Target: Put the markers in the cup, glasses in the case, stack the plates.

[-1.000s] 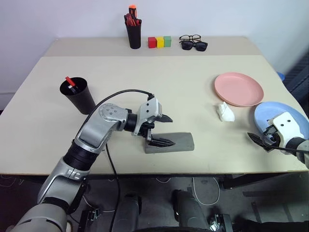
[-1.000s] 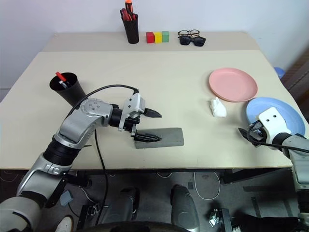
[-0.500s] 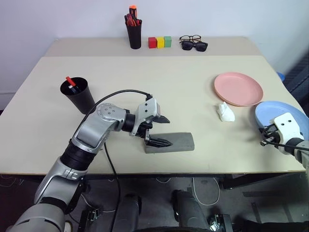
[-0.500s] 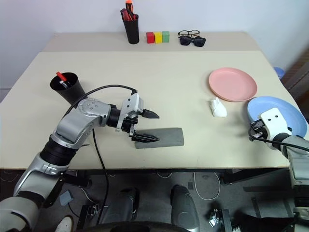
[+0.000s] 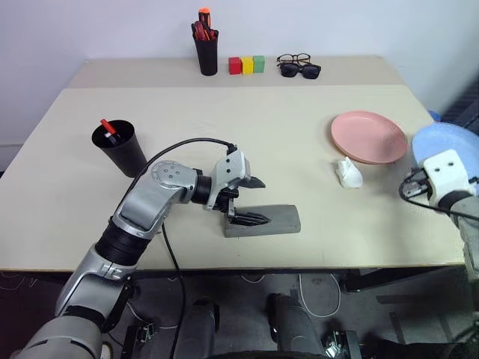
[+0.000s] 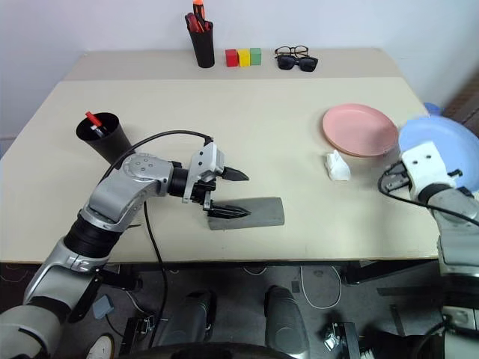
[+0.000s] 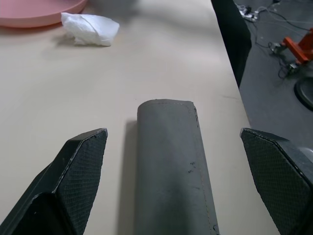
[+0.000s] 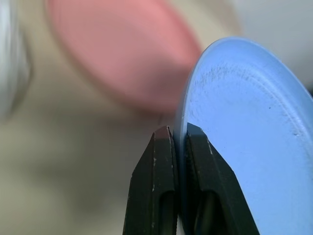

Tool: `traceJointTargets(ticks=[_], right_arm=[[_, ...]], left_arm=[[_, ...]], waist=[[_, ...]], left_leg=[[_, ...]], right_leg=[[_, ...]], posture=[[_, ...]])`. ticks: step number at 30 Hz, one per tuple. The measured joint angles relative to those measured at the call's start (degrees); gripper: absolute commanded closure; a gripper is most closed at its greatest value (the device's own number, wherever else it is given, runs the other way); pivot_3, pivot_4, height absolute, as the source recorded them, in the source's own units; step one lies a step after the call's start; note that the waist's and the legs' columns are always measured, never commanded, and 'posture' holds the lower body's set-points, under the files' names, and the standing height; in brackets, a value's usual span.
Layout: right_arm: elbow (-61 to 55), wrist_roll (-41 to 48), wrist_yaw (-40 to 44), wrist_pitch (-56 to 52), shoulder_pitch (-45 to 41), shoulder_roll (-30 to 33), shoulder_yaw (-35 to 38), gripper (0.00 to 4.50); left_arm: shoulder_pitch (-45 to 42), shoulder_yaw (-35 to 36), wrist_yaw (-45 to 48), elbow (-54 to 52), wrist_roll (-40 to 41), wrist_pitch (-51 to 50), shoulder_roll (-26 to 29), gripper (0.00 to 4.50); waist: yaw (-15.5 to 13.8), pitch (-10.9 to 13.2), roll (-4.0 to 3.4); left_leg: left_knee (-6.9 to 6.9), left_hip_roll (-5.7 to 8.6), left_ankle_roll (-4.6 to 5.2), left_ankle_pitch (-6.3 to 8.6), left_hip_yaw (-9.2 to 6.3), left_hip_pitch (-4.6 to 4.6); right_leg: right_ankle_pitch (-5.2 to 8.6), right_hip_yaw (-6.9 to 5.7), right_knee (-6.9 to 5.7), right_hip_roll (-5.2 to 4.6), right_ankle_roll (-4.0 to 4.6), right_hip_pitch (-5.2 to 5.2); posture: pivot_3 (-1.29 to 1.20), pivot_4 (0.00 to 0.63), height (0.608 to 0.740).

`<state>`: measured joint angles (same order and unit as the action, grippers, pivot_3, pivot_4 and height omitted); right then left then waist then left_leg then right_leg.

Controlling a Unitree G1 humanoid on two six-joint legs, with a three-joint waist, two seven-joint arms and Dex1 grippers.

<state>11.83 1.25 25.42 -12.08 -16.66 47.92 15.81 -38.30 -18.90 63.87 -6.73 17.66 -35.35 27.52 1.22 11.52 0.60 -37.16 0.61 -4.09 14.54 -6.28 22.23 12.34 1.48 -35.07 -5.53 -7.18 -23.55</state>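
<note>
The light blue plate (image 5: 447,137) hangs tilted above the table's right edge, my right gripper (image 8: 178,131) shut on its rim. To its left the salmon pink plate (image 5: 369,137) lies flat on the table. The grey case (image 5: 275,221) lies closed near the front edge. My left gripper (image 5: 263,200) is open, one finger on each side of the case's left end, with nothing gripped. The black cup (image 5: 121,149) stands at the left with a red-capped marker (image 5: 109,127) in it. The glasses are in view.
A crumpled white tissue (image 5: 349,173) lies between the pink plate and the case. Along the back stand a black pen pot (image 5: 207,52) of red-orange pens, three coloured blocks (image 5: 247,65), and thick-rimmed spectacles with sunglasses (image 5: 299,66).
My right gripper closed on the blue plate's rim and lifted it off the table, up and away from me. The left arm and the case stayed put.
</note>
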Motion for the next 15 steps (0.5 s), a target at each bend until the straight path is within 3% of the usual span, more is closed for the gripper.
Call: traceJointTargets(ticks=[15], right_arm=[[37.41,-3.96,11.07,22.71,-30.38,-6.56,-14.68,4.46]], left_arm=[[6.56,3.95,-5.71,-6.78,2.27,-5.33,2.88,0.0]], waist=[[1.39,0.05,-0.04]], left_leg=[[0.13,0.0,-0.01,-0.01,-0.02,0.01]], right_leg=[[-0.09,0.0,-0.01,0.0,-0.13,-0.08]], posture=[[0.0,0.15,0.74]])
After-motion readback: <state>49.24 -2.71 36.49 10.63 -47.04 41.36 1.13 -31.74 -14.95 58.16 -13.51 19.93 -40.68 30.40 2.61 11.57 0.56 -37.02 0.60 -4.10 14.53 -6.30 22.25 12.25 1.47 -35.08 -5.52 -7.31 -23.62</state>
